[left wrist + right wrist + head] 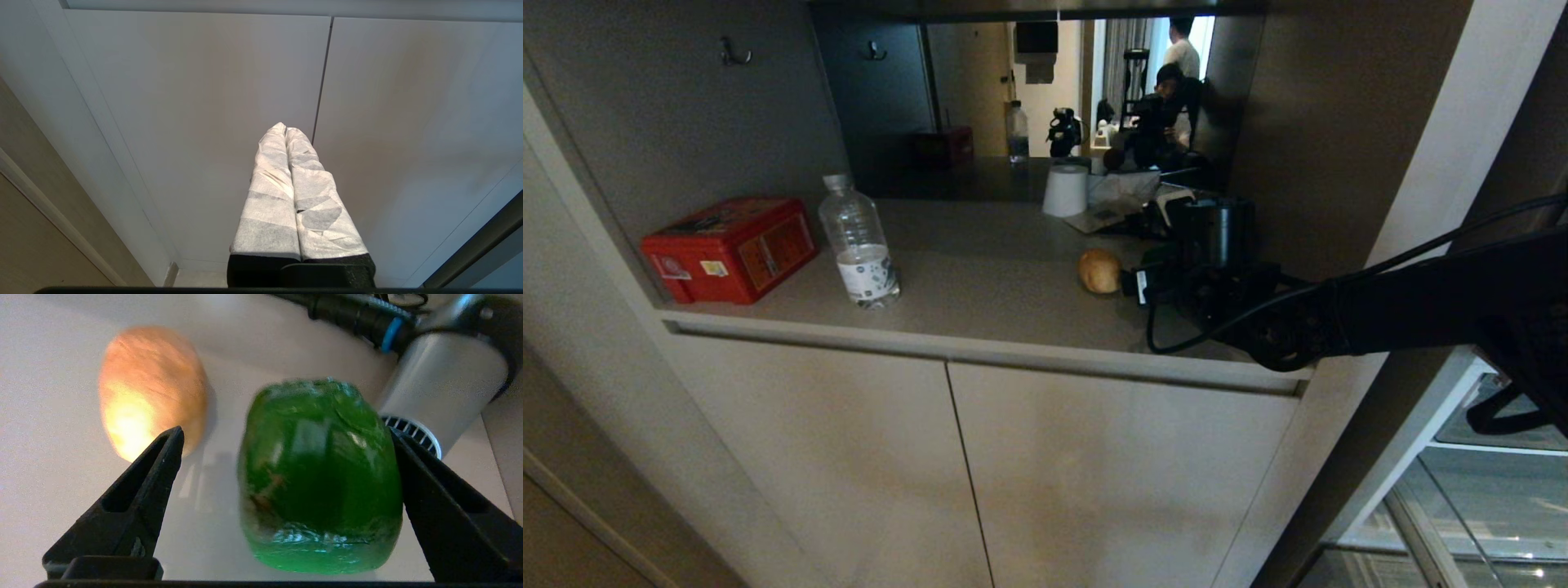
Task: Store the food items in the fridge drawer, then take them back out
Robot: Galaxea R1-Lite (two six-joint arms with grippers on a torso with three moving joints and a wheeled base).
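On the grey counter (980, 286) the tan potato (1100, 270) lies just left of my right gripper (1147, 282), which reaches in from the right. In the right wrist view the glossy green bell pepper (318, 477) sits on the counter between the fingers of my right gripper (286, 433). The jaws are open: one finger touches the pepper's side, the other stands well apart from it. The potato (151, 388) lies beyond that free finger. The gripper hides the pepper in the head view. My left gripper (284, 128), wrapped in white, is shut and empty before the cabinet doors (204, 102).
A red tin box (731, 249) and a clear water bottle (859, 245) stand at the counter's left. A white cup (1066, 190) and a silver cylinder (445, 384) with cables crowd the back right. Clear fridge panels (1486, 498) show at lower right. A mirror (1054, 90) reflects people.
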